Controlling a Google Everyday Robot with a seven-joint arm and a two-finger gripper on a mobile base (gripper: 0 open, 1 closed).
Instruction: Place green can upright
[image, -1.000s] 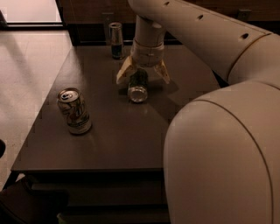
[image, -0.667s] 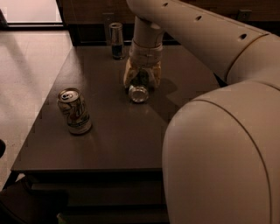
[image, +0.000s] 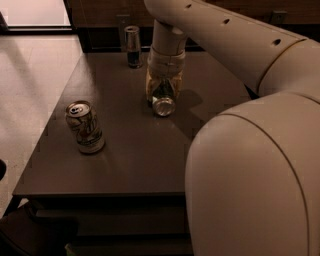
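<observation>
The green can (image: 163, 106) lies on its side on the dark table (image: 135, 160), in the middle toward the back. Its shiny silver end faces me and its dark body is mostly hidden between the fingers. My gripper (image: 163, 96) comes straight down from the pale arm and is shut on the can, with one finger (image: 150, 89) on its left side and the other on its right. The can still rests on the tabletop.
A white can with green-red print (image: 85, 126) stands upright at the front left of the table. A slim tall can (image: 132, 46) stands at the back edge, left of the arm. My big pale arm body (image: 255, 170) fills the right foreground.
The fingers, spread wide over the lying can a second ago, have closed in on its sides. The can's silver end has shifted a little to the right.
</observation>
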